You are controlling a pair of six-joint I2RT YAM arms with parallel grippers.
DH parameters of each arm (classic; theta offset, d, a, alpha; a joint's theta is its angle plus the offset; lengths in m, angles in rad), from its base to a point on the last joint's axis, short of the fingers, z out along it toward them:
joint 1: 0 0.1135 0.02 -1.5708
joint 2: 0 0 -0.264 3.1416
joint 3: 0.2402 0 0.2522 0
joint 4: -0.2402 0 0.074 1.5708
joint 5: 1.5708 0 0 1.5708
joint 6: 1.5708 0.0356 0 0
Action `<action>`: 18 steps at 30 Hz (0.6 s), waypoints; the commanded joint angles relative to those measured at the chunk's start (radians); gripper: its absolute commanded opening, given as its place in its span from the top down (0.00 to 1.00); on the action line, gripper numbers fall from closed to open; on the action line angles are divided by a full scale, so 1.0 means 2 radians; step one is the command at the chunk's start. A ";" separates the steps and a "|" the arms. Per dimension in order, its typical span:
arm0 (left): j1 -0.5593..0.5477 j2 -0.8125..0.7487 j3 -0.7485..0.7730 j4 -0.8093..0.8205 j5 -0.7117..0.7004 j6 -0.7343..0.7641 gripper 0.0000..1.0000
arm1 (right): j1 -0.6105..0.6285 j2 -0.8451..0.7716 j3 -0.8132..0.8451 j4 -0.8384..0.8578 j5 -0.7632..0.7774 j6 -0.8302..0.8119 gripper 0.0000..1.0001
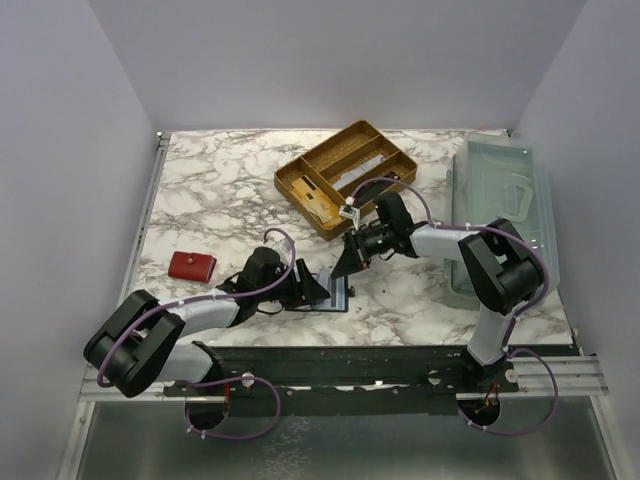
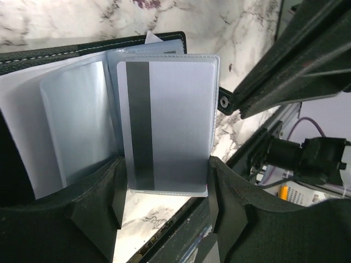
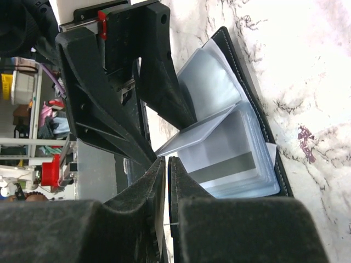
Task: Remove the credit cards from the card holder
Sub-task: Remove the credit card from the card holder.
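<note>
Here, one credit card (image 2: 175, 126) with a dark stripe sits in a clear sleeve (image 2: 164, 57) of the open black card holder (image 2: 66, 52), near the front middle of the worktop (image 1: 230, 180). The card's long axis runs from the left gripper (image 2: 166, 175) toward the holder's far edge, with the stripe along it, and this leaf is lifted off the stack. A second striped card (image 3: 230, 164) lies flat below.

The right gripper (image 3: 167, 161) is closed just beside the raised sleeve's edge. The left gripper is spread wide, a finger beside each long edge.

The white-and-grey marbled worktop also carries one gold divided tray (image 1: 322, 163), one red pouch (image 1: 191, 265) at the left and one clear plastic bin (image 1: 500, 190) at the right. Plain pale walls close three sides.
</note>
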 commanded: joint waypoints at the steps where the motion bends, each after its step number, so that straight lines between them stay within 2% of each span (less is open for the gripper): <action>1: 0.000 0.011 -0.014 0.091 0.059 -0.001 0.57 | 0.002 -0.005 -0.005 0.023 -0.014 0.012 0.89; 8: 0.004 0.015 -0.008 0.104 0.071 0.046 0.58 | 0.001 -0.002 0.041 -0.101 -0.066 -0.144 0.89; 18: 0.005 0.033 -0.015 0.131 0.061 0.051 0.58 | 0.000 0.007 0.036 -0.097 -0.059 -0.144 0.89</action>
